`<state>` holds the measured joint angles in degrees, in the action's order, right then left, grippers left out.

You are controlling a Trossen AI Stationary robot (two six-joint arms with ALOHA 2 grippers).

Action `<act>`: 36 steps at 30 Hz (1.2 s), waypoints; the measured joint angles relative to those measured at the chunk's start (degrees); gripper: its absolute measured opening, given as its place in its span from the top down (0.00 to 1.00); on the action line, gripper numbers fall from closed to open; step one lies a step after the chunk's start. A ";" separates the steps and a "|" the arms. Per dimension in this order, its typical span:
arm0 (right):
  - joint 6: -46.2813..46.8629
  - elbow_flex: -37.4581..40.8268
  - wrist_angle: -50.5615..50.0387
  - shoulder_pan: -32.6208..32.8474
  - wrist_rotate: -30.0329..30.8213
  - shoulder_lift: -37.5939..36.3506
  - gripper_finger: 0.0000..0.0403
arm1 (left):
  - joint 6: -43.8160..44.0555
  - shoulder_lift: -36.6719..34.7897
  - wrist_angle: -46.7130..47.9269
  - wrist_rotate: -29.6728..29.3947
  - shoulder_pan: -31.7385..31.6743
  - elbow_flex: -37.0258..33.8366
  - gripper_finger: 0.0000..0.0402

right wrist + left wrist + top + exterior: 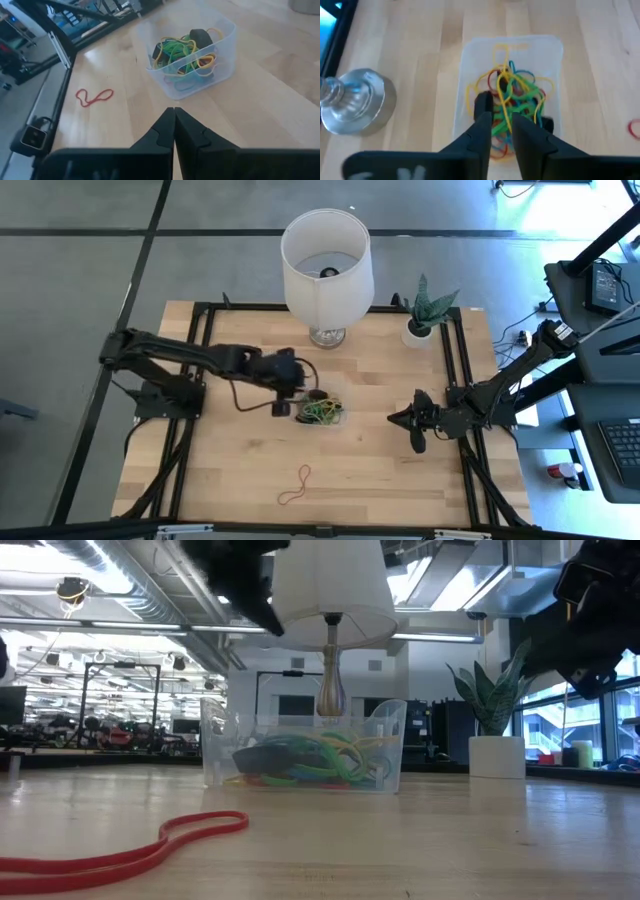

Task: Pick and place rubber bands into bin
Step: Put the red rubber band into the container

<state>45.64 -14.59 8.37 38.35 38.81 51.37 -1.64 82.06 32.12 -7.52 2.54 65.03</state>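
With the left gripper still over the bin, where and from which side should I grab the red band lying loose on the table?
Take the red band from straight above: it lies flat on the bare wood, so only a top-down pinch gets under it. Grip the narrow middle where its two strands run close together, with the fingers set across them. It sits well clear of the bin, near the table's front edge, so nothing crowds the approach.

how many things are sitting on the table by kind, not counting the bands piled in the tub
lamp: 1
potted plant: 1
clear tub: 1
loose red rubber band: 1
total: 4
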 joint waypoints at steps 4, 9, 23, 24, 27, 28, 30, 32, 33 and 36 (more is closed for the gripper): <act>2.18 0.02 0.45 0.00 0.09 0.00 0.97 | -0.61 -6.29 -4.54 4.90 -3.58 -8.59 0.93; 3.88 0.02 0.89 -0.02 0.50 0.00 0.97 | -1.49 -16.20 -15.53 8.25 -6.40 -22.35 0.99; 8.26 0.02 1.30 -5.13 0.61 0.00 0.97 | 3.88 -50.30 -33.75 -0.10 -5.11 -49.88 0.99; 8.27 0.02 1.30 -5.45 0.61 0.00 0.97 | 3.88 -52.42 -33.81 -0.10 -5.11 -50.95 0.99; 8.21 0.02 1.28 -6.07 0.61 0.00 0.97 | 3.86 -58.81 -33.60 -0.10 -5.11 -54.09 1.00; 8.22 0.02 1.28 -6.21 0.61 0.00 0.97 | 3.86 -61.00 -33.67 -0.10 -5.11 -55.15 1.00; 8.32 0.02 1.31 -6.32 0.61 0.00 0.97 | 3.87 -65.09 -33.56 0.03 -5.11 -56.95 1.00; 8.26 0.02 1.47 -6.32 0.61 0.00 0.97 | 3.46 -68.58 -33.18 1.33 -5.11 -58.25 1.00; 8.20 0.02 1.61 -6.32 0.61 0.00 0.97 | 3.10 -70.22 -33.07 2.27 -5.11 -58.91 1.00; 8.20 0.02 1.63 -6.32 0.61 0.00 0.97 | 2.87 -74.66 -33.18 3.17 -5.11 -60.88 1.00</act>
<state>53.84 -14.57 10.00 32.03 39.42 51.37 1.23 7.40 -1.05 -4.35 -2.57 4.15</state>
